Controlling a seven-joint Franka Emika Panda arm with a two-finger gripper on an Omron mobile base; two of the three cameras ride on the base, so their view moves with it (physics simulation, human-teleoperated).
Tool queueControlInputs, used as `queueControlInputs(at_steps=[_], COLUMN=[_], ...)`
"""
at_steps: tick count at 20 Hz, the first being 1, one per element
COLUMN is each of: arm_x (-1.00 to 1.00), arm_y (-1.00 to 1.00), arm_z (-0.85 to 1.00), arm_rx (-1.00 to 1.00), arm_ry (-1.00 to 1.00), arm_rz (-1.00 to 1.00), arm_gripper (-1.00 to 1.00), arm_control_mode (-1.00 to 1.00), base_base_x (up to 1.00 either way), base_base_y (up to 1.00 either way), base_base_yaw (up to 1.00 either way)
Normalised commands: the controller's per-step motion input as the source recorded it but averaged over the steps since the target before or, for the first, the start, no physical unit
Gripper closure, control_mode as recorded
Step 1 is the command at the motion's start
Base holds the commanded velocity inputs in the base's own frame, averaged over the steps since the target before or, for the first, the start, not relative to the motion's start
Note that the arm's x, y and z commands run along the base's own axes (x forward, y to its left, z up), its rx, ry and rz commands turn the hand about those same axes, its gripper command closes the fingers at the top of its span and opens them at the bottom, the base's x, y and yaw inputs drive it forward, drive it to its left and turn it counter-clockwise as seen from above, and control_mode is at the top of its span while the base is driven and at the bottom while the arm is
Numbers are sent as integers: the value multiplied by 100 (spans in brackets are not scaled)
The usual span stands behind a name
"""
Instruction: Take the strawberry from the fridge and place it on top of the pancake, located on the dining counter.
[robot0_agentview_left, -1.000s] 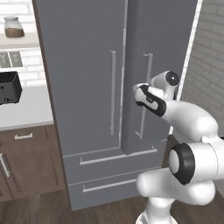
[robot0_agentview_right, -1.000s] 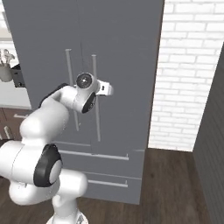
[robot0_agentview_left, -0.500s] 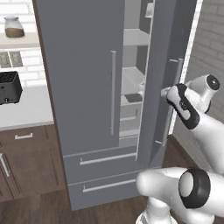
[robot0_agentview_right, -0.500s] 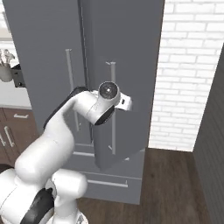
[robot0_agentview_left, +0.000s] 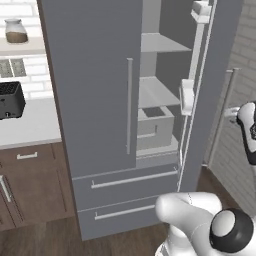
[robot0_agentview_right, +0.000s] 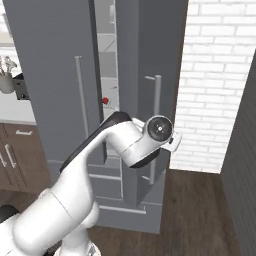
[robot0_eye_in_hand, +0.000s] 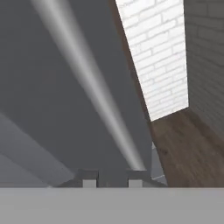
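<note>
The grey fridge (robot0_agentview_left: 95, 100) has its right door (robot0_agentview_right: 140, 60) swung well open, showing pale shelves and a box-like bin (robot0_agentview_left: 155, 127) inside. The strawberry (robot0_agentview_right: 105, 100) is a tiny red dot in the gap between the doors, on a shelf. My gripper (robot0_agentview_left: 231, 114) is at the open door's silver handle (robot0_agentview_right: 156, 100) with its fingers apart. In the hand view the bar runs down to the fingertips (robot0_eye_in_hand: 138, 176) of my gripper (robot0_eye_in_hand: 113, 178). The pancake and the dining counter are out of view.
A white worktop (robot0_agentview_left: 25, 130) over dark-wood cabinets (robot0_agentview_left: 30, 180) lies left of the fridge, with a black toaster (robot0_agentview_left: 10, 100) and a jar (robot0_agentview_left: 16, 31) above. A white brick wall (robot0_agentview_right: 215, 75) and a dark wall (robot0_agentview_right: 245, 150) hem in the open door's right side.
The right fridge door went from shut to wide open. My hand travelled to the right with the handle, and the inside shelves came into sight.
</note>
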Motion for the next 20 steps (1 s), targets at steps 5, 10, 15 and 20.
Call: queueControlInputs(at_steps=[5,10,15,20], arm_x=[-61,-95,-47,1], arm_y=[-68,-11,91,100], arm_z=[10,25,32,23], arm_rx=[4,-6,-46,-70], arm_ry=[1,5,13,9], arm_rz=[-14,-18,0,9], arm_gripper=[-100,-100,-100,-100], arm_control_mode=[-100,-100,-100,-100], base_base_x=[0,0,0,0], base_base_y=[0,0,0,0], base_base_yaw=[0,0,0,0])
